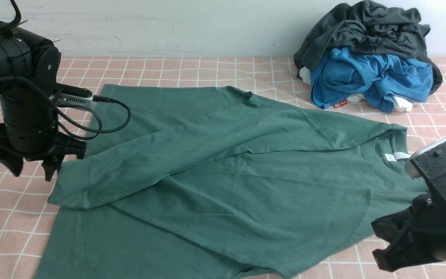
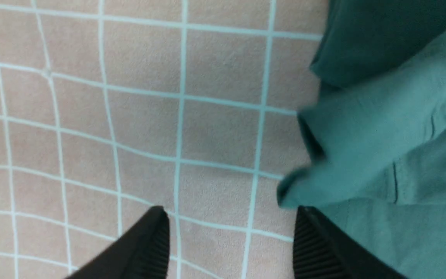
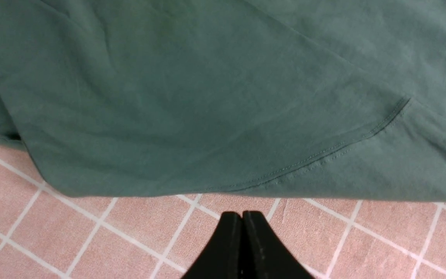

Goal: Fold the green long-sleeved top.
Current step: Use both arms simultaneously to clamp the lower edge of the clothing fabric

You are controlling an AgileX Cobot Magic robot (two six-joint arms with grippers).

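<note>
The checked tabletop carries the top, spread mid-frame with a sleeve folded across it. At left, the left pincer hangs open and empty by the sleeve's end. At lower right, the right pincer is closed, empty, beside the top.

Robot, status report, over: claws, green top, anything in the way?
Left gripper open, empty, beside sleeve cuff. Right gripper shut, empty, beside top's edge. Green top spread out, one sleeve laid across it. Clothes pile behind it, far right.

The green long-sleeved top is matt, soft cloth; the checked tablecloth looks fuzzy and matt.
</note>
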